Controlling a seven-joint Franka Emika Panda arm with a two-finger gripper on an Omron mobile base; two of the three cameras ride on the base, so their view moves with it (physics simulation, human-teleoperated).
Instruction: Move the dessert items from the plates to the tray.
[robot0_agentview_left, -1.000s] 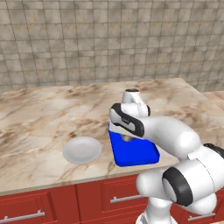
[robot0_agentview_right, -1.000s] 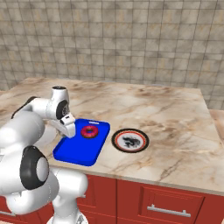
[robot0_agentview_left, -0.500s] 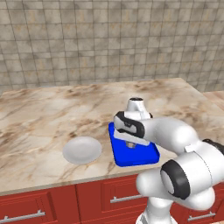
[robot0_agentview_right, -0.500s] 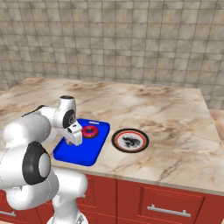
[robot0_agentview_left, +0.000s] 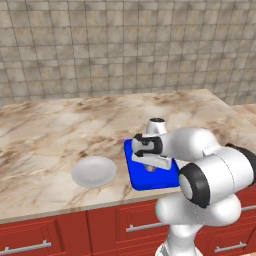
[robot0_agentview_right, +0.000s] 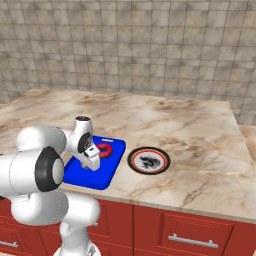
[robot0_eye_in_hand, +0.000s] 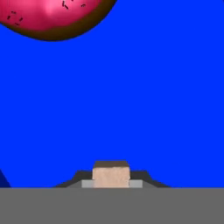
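Observation:
My gripper (robot0_eye_in_hand: 111, 180) hangs low over the blue tray (robot0_eye_in_hand: 131, 109), shut on the tiny tan-brown morsel (robot0_eye_in_hand: 111, 174), which sits between the finger tips. The red-pink ring doughnut (robot0_eye_in_hand: 52, 17) lies on the tray just beyond. From the right base view the doughnut (robot0_agentview_right: 104, 150) rests at the far end of the tray (robot0_agentview_right: 82, 177), with the gripper (robot0_agentview_right: 92, 163) just in front of it. In the left base view the gripper (robot0_agentview_left: 149, 167) points down at the tray (robot0_agentview_left: 150, 182), and the plain grey plate (robot0_agentview_left: 94, 171) lies bare to its left.
The red-and-black rimmed plate (robot0_agentview_right: 148, 160) sits right of the tray with nothing on it. The marble counter (robot0_agentview_right: 200, 130) runs back to a tiled wall. Red cabinet fronts (robot0_agentview_right: 190, 235) lie under its front edge.
The hand has swung over the tray and come down toward its floor, still carrying the morsel. The doughnut and both plates have stayed put.

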